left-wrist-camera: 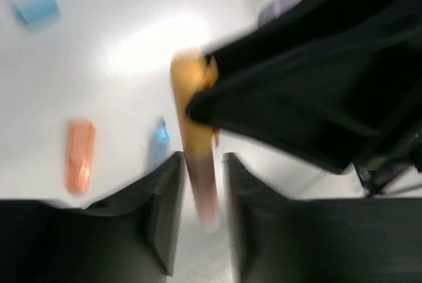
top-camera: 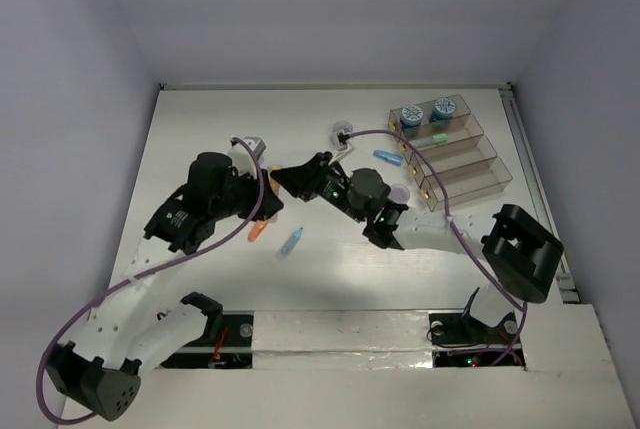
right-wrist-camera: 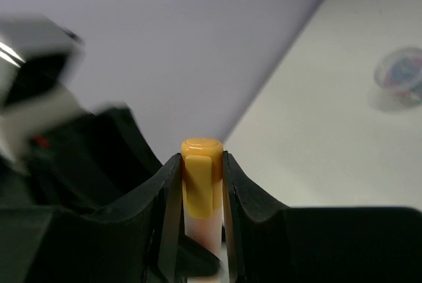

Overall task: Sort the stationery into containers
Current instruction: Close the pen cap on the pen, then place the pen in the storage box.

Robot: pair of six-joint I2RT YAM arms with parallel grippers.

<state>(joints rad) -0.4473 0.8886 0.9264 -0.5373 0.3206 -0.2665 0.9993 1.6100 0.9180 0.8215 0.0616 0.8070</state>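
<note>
Your right gripper (right-wrist-camera: 200, 159) is pinching a yellow-capped stick (right-wrist-camera: 200, 194). In the right wrist view both fingers press on its sides, and the cap stands just above the fingertips.

That same stick also runs down between the fingers of your left gripper (left-wrist-camera: 203, 159), with the black right gripper on its far end. The left wrist view is blurred, so you cannot tell whether the left fingers press on the stick or only stand close beside it. In the top view the two grippers meet nose to nose above the middle of the table (top-camera: 200, 119), well to the left of the rack of bins (top-camera: 468, 181).

- **Bins:** the rack has four.
- **Blue rolls:** there are two, (top-camera: 410, 115) and (top-camera: 442, 108), side by side in the farthest bin.
- **Green stick:** one (top-camera: 432, 137) lies in the next bin.
- **Light-blue sticks:** two lie on the table, one (top-camera: 386, 157) just left of the rack and one (top-camera: 291, 241) nearer the arm bases.
- **Orange stick:** one (top-camera: 257, 231) lies near that second light-blue stick.
- **Clear jars:** you can count two, (top-camera: 343, 132) and (top-camera: 400, 192).
- **Small grey-topped item:** this is the left arm's own wrist camera.
</note>
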